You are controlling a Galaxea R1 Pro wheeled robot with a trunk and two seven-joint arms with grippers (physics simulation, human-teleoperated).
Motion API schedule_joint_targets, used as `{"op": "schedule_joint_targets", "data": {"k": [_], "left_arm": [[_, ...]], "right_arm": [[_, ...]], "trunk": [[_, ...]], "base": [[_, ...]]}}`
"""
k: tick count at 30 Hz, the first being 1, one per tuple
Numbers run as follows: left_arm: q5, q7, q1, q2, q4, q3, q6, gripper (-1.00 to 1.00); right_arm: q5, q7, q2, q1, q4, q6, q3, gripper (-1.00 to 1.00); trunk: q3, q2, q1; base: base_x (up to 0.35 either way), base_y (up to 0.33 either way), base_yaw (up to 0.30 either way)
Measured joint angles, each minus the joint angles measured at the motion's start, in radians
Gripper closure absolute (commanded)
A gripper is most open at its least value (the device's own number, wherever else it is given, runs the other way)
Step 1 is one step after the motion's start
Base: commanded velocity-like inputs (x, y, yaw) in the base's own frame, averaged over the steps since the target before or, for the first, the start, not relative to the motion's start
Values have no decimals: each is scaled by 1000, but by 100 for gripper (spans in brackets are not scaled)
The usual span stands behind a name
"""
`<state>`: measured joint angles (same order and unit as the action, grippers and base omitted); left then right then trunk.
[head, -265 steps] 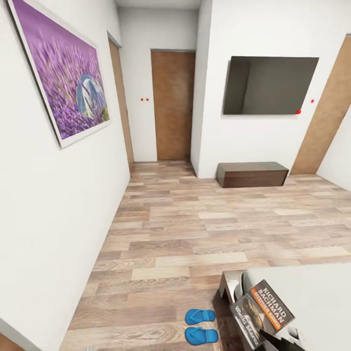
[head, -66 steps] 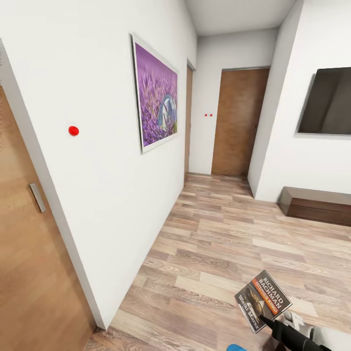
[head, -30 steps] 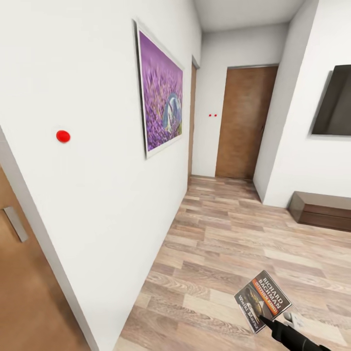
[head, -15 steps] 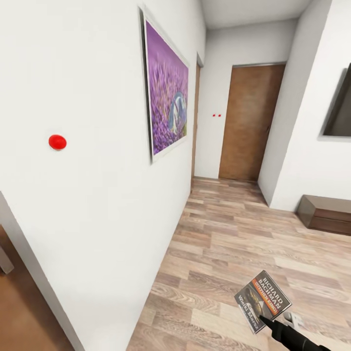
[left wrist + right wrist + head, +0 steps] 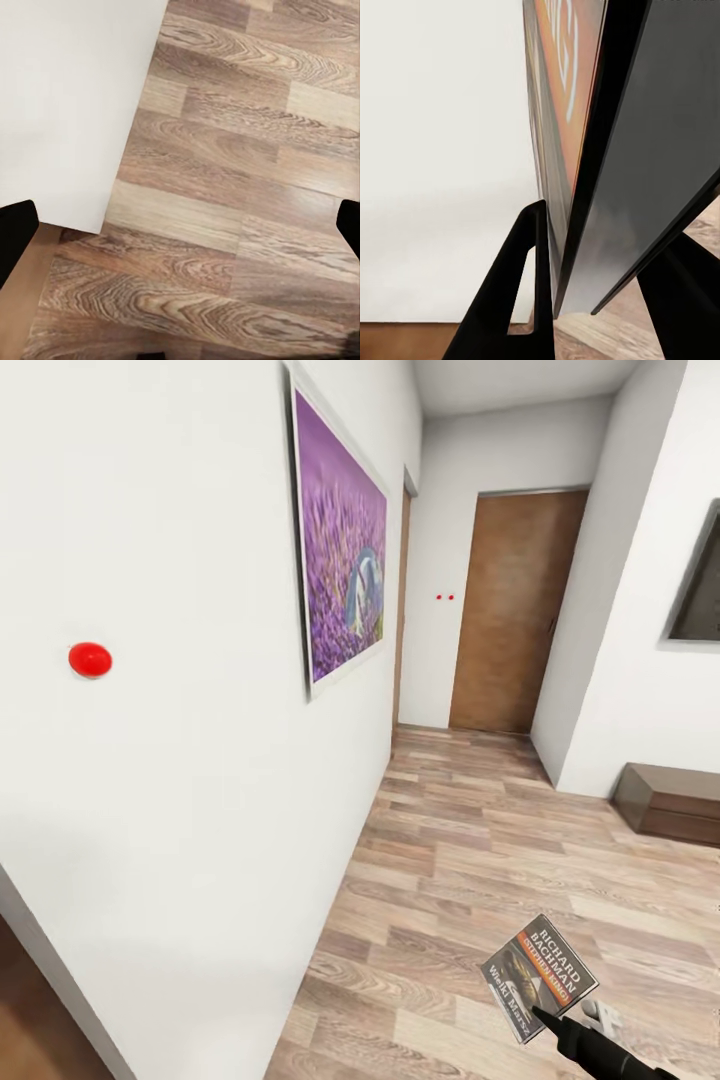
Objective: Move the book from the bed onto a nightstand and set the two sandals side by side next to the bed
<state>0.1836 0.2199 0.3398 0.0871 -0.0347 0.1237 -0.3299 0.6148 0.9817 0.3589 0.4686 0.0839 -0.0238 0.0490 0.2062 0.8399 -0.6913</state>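
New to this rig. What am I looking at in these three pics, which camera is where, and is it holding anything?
These are simulator renders from a wheeled robot with two arms. The big picture is from its head camera, looking forward and down a room with white walls, a purple picture, a brown door and a plank floor. The other two come from cameras near each hand, looking along the fingers. The right hand is shut on a book; its wrist camera sees the book edge-on between the dark fingers. The left wrist camera looks down at floor and the base of a white wall, with dark fingertips wide apart at the edges, holding nothing.
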Motion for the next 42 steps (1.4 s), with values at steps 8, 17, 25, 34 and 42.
{"op": "schedule_joint_targets", "data": {"k": [8, 17, 25, 34, 42], "left_arm": [[-1, 0, 0, 0, 0, 0, 0, -100], [-1, 0, 0, 0, 0, 0, 0, -100], [0, 0, 0, 0, 0, 0, 0, -100], [-1, 0, 0, 0, 0, 0, 0, -100], [-2, 0, 0, 0, 0, 0, 0, -100]], "right_arm": [[0, 1, 0, 0, 0, 0, 1, 100], [-1, 1, 0, 0, 0, 0, 2, 100], [0, -1, 0, 0, 0, 0, 0, 100], [0, -1, 0, 0, 0, 0, 0, 100], [0, -1, 1, 0, 0, 0, 0, 100]], "trunk": [[0, 0, 0], [0, 0, 0], [0, 0, 0], [0, 0, 0], [0, 0, 0]], "base": [[2, 0, -257], [3, 0, -257], [197, 98, -119], [209, 112, -4], [12, 6, -74]]}}
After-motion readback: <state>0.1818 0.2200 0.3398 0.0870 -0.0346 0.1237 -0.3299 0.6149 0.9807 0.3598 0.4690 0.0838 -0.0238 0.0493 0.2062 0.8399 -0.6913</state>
